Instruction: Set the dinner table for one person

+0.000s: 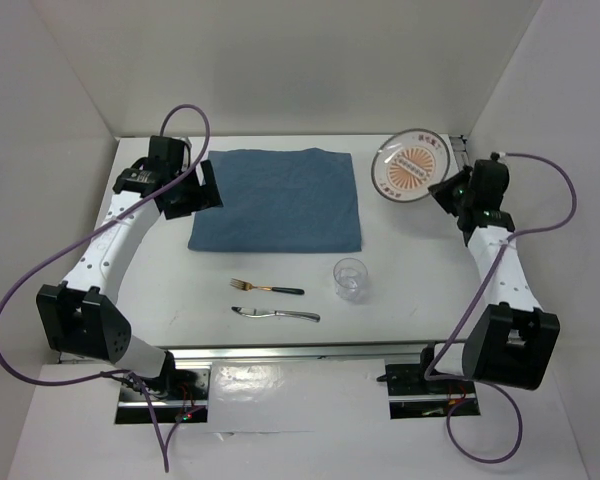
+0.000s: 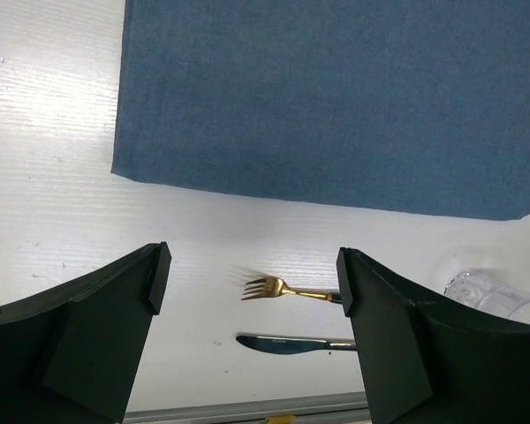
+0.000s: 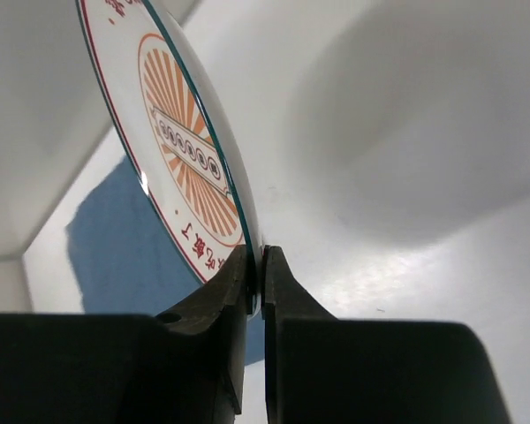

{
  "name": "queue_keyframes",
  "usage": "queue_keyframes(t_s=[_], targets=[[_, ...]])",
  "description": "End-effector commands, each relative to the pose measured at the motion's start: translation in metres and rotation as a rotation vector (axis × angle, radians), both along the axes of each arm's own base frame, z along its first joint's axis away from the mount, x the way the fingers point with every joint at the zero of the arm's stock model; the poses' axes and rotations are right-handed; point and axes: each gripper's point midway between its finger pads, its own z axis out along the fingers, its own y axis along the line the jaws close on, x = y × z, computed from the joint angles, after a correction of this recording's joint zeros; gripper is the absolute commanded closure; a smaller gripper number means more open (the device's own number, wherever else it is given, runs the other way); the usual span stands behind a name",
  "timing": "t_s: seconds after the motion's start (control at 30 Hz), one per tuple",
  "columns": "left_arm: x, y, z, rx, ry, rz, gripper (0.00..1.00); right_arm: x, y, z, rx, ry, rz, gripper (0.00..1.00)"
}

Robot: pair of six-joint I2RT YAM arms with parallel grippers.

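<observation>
One rim pinch is all our right claw has on the tilted plate, which may slip; left claw wide.

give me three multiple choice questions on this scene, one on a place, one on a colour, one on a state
1. The fork lies: A on the placemat; B on the table, between placemat and knife; C on the plate.
2. The placemat is: A blue; B red; C green.
3. The right gripper is: A open above the table; B shut on the knife; C shut on the plate's rim.

Answers:
1. B: the top view shows the fork on bare white tabletop, with the knife on its near side.
2. A: the cloth is blue in the top and left wrist views.
3. C: the right wrist view shows the fingers pinching the tilted plate's edge.
</observation>
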Motion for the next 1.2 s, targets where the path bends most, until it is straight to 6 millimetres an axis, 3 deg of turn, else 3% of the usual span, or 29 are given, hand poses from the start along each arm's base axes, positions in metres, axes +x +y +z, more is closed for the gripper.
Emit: queue_keyframes(t_s=[0.0,0.07,0.13,0.2,0.33,0.37,0.5,0.73,0.8,0.83,0.9,1.0,1.1,1.13,1.17], targets=[[0.004,0.001,0.027,-0.013,-0.077,0.033,0.05,0.022,0.055,0.047,-0.002,-0.109,0.186,1.00],[0.002,0.001,0.031,-0.015,-0.088,0.033,0.05,0.033,0.081,0.047,0.014,-0.116,0.252,1.00],[0.000,0.003,0.036,-0.016,-0.094,0.047,0.05,0.038,0.120,0.053,0.041,-0.129,0.347,1.00],[-0.002,0.003,0.046,-0.019,-0.112,0.047,0.05,0.047,0.151,0.047,0.084,-0.124,0.413,1.00],[-0.006,0.007,0.076,-0.024,-0.186,0.068,0.05,0.059,0.201,0.017,0.273,-0.054,0.547,1.00],[-0.008,0.007,0.079,-0.026,-0.195,0.068,0.05,0.058,0.209,0.022,0.281,-0.060,0.563,1.00],[-0.011,0.009,0.086,-0.023,-0.217,0.074,0.05,0.067,0.252,-0.008,0.318,0.011,0.607,1.00],[-0.014,0.009,0.081,-0.020,-0.199,0.074,0.05,0.086,0.293,-0.037,0.375,0.041,0.658,1.00],[-0.017,0.010,0.081,-0.021,-0.202,0.074,0.05,0.091,0.297,-0.054,0.399,0.081,0.648,1.00],[-0.019,0.010,0.079,-0.020,-0.199,0.074,0.05,0.095,0.303,-0.051,0.399,0.065,0.661,1.00],[-0.020,0.010,0.076,-0.018,-0.190,0.074,0.05,0.102,0.306,-0.067,0.411,0.094,0.649,1.00],[-0.022,0.011,0.074,-0.017,-0.181,0.074,0.05,0.110,0.309,-0.068,0.413,0.102,0.618,1.00],[-0.022,0.011,0.074,-0.017,-0.181,0.074,0.05,0.109,0.313,-0.082,0.415,0.129,0.607,1.00],[-0.022,0.011,0.074,-0.017,-0.181,0.074,0.05,0.109,0.313,-0.095,0.414,0.167,0.599,1.00],[-0.022,0.011,0.074,-0.017,-0.181,0.074,0.05,0.112,0.314,-0.094,0.414,0.169,0.599,1.00]])
